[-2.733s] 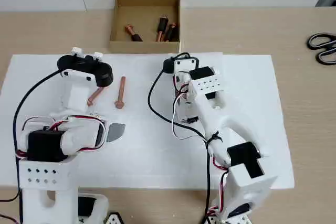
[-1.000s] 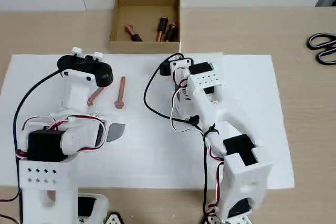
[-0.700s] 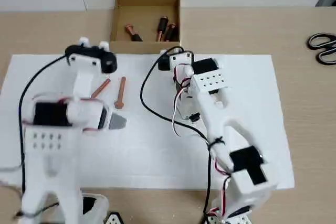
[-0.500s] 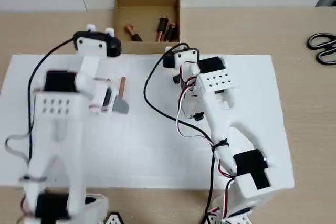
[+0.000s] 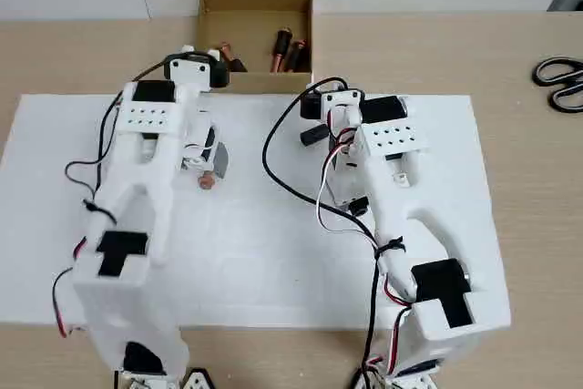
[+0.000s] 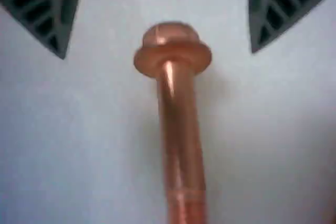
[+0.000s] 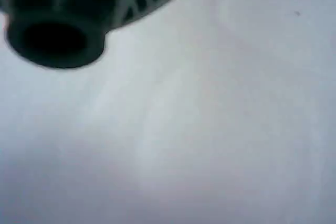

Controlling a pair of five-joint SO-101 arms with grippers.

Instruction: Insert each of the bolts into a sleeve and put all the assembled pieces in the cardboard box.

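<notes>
A copper bolt point(image 6: 172, 103) lies on the white mat point(image 5: 273, 261), its flanged head between the two dark fingertips point(image 6: 44, 9) of my left gripper point(image 6: 165, 9), which stands open just above it. From above, the bolt's head point(image 5: 207, 181) peeks out beside the left gripper point(image 5: 208, 157). My right gripper point(image 5: 321, 129) hovers over the mat near the box, shut on a black sleeve point(image 7: 55, 38) whose open bore faces the wrist camera. The cardboard box point(image 5: 250, 82) at the mat's far edge holds several assembled pieces point(image 5: 281, 47).
Scissors point(image 5: 560, 82) lie on the wooden table at the far right. The left arm's body covers the mat beside the bolt. Both arms stand close to the box's near wall.
The left arm unfolded and swung forward, bringing its open gripper down over the bolt. The right arm shifted slightly right, still holding the sleeve.
</notes>
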